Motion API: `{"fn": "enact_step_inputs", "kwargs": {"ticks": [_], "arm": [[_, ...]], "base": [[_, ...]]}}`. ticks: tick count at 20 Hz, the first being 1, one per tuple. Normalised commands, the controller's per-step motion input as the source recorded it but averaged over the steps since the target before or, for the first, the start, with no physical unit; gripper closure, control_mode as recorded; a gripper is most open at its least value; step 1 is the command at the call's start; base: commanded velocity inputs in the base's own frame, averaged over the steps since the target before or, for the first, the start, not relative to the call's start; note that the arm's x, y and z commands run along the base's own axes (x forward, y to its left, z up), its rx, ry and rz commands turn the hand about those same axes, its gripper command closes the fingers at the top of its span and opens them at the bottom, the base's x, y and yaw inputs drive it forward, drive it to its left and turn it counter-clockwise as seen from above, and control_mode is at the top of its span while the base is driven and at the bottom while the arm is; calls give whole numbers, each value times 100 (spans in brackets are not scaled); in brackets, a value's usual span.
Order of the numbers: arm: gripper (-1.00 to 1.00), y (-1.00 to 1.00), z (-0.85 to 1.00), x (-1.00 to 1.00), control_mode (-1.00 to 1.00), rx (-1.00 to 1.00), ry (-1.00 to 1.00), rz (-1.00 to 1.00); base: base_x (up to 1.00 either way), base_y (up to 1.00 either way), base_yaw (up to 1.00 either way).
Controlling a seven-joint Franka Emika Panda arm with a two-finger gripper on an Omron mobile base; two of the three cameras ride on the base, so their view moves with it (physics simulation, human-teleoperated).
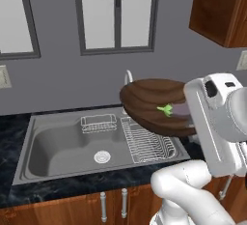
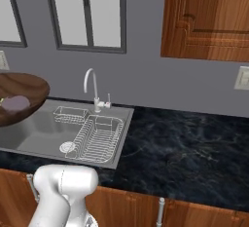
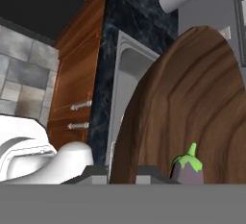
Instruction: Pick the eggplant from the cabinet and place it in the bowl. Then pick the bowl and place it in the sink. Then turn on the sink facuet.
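Observation:
The dark brown wooden bowl (image 1: 147,101) hangs tilted in the air over the right, ribbed side of the grey sink (image 1: 58,144). The small purple eggplant (image 1: 179,109) with its green cap lies inside it. In the hand view my gripper (image 3: 122,174) is shut on the rim of the bowl (image 3: 192,93), with the eggplant (image 3: 187,171) close by. From the right base the bowl (image 2: 29,85) and eggplant (image 2: 17,103) show at the left edge, above the sink (image 2: 34,128). The silver faucet (image 2: 91,84) stands behind the basin. The reddish-brown cabinet (image 2: 209,16) hangs at the upper right.
A wire dish rack (image 1: 144,143) and a small wire basket (image 1: 98,122) sit in the sink. Black marble counter (image 2: 185,143) stretches to the right. Wooden lower cupboards (image 1: 111,205) with short handles run below. Windows and a wall outlet (image 2: 241,78) are behind.

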Motion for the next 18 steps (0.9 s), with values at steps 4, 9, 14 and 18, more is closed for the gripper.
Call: {"fn": "enact_step_inputs", "kwargs": {"ticks": [4, 9, 14, 18], "arm": [[100, 100, -51, 45, -100, 0, 6, -13], [100, 82, -67, 47, -100, 0, 8, -15], [100, 30, -55, 78, -100, 5, 6, -13], [100, 17, -64, 99, -100, 12, 4, -12]], "base": [[0, 0, 0], [0, 0, 0], [0, 0, 0], [0, 0, 0]]}}
